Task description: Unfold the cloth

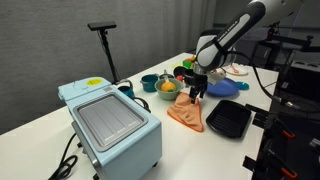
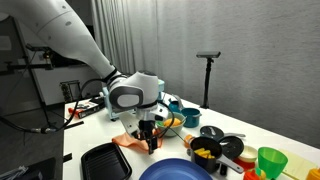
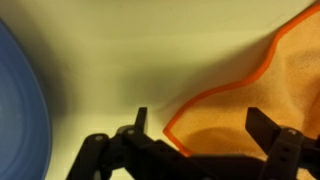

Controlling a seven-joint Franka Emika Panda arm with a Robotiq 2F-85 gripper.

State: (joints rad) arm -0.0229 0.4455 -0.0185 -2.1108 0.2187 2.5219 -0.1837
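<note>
An orange cloth [image 1: 186, 113] lies folded on the white table, in both exterior views [image 2: 128, 140]. In the wrist view its corner with a darker orange hem [image 3: 245, 95] lies between my fingers. My gripper [image 1: 197, 93] hangs just above the cloth's far edge, also in an exterior view [image 2: 151, 142]. Its fingers [image 3: 205, 125] are open and hold nothing, straddling the cloth's corner.
A black tray [image 1: 229, 119] lies right beside the cloth. A blue plate [image 1: 224, 88] is behind the gripper, with its edge in the wrist view [image 3: 18, 100]. Bowls and cups [image 1: 160, 84] crowd the back. A light blue toaster oven [image 1: 110, 122] stands at the front.
</note>
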